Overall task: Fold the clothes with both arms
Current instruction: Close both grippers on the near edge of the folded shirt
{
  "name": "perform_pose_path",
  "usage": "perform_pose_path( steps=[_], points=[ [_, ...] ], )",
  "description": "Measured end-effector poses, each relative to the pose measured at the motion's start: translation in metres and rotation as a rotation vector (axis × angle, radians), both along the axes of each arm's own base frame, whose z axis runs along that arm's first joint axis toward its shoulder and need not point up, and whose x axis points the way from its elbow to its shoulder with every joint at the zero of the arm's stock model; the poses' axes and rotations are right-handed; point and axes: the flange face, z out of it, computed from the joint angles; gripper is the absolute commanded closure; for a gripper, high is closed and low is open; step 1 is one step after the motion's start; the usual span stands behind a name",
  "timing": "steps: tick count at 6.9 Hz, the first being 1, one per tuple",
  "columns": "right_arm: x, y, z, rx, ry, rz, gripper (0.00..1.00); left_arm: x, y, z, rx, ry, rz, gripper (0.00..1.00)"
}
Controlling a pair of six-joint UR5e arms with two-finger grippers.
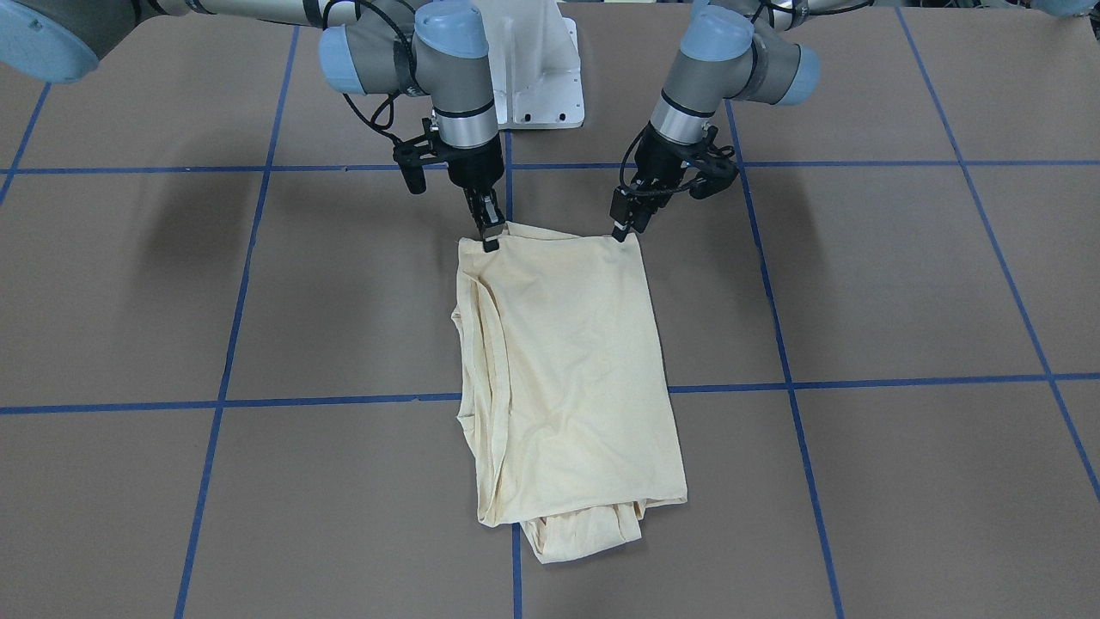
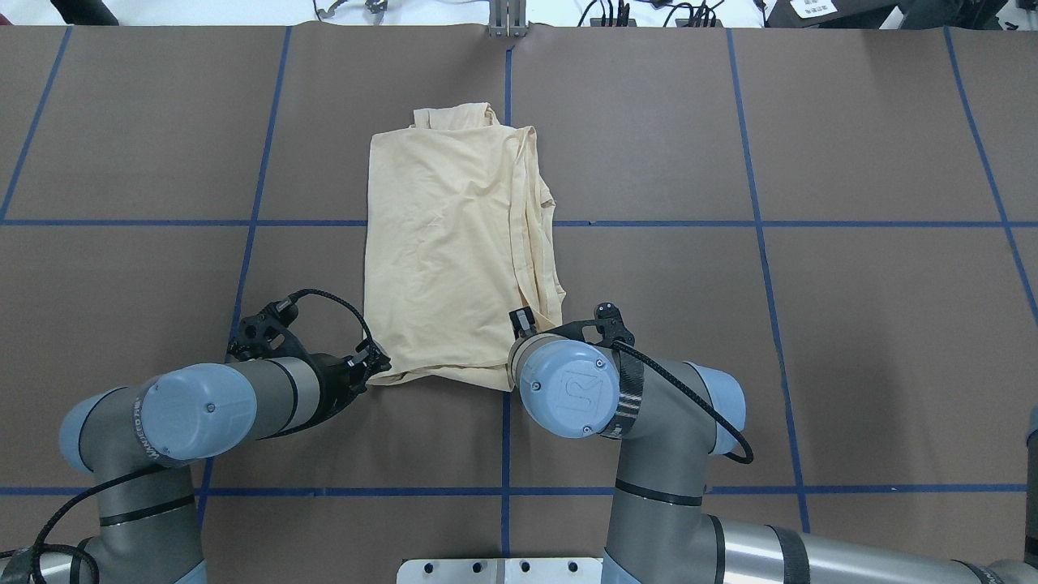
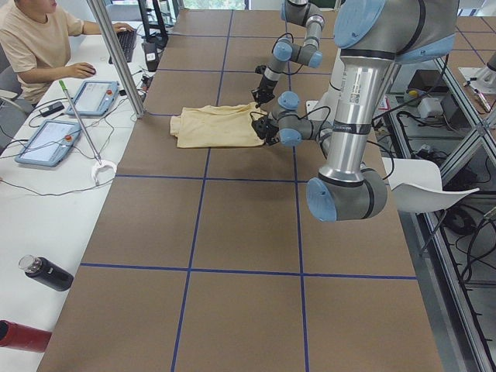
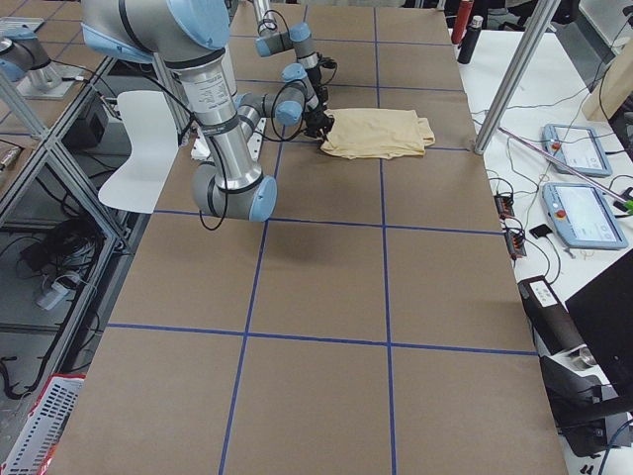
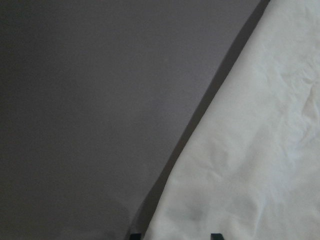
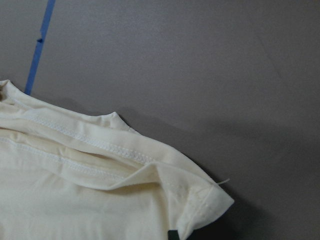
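Our right gripper (image 1: 490, 239) pinches the T-shirt (image 1: 567, 361) at its near corner, fingers together. Our left gripper (image 1: 627, 227) straddles the edge, fingers parted.

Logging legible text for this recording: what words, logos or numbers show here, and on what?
"UR": logo on the blue joint cap of the right arm.
Strap around the left arm: printed letters, too blurred to read.
Sticker on the left arm's silver tube: too small to read.
Shirt: no text showing.

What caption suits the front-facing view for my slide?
Left claw and right claw at the robot-side corners of the folded shirt on the gridded table.
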Motion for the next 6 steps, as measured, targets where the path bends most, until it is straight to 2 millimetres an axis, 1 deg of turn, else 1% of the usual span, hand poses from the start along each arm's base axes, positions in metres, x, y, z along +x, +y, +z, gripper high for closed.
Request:
perform_pose_path(
  steps=[2,4,5,6],
  points=[
    [0.0001,-0.0004,-0.0007,0.0,-0.001,0.001,1.0,0.0003,-0.0001,0.0018,-0.001,-0.004,0.0,0.49],
    [0.0,-0.0002,-0.0013,0.001,-0.002,0.0,1.0,0.0027,-0.0009,0.0032,-0.003,-0.007,0.0,0.51],
    [0.0,-0.0003,-0.0016,0.001,-0.002,0.0,1.0,0.0033,-0.001,0.0039,-0.003,-0.009,0.001,0.7],
    [0.0,-0.0004,-0.0017,0.001,-0.003,0.0,1.0,0.0035,-0.0011,0.0044,-0.004,-0.009,0.0,1.0]
  ],
)
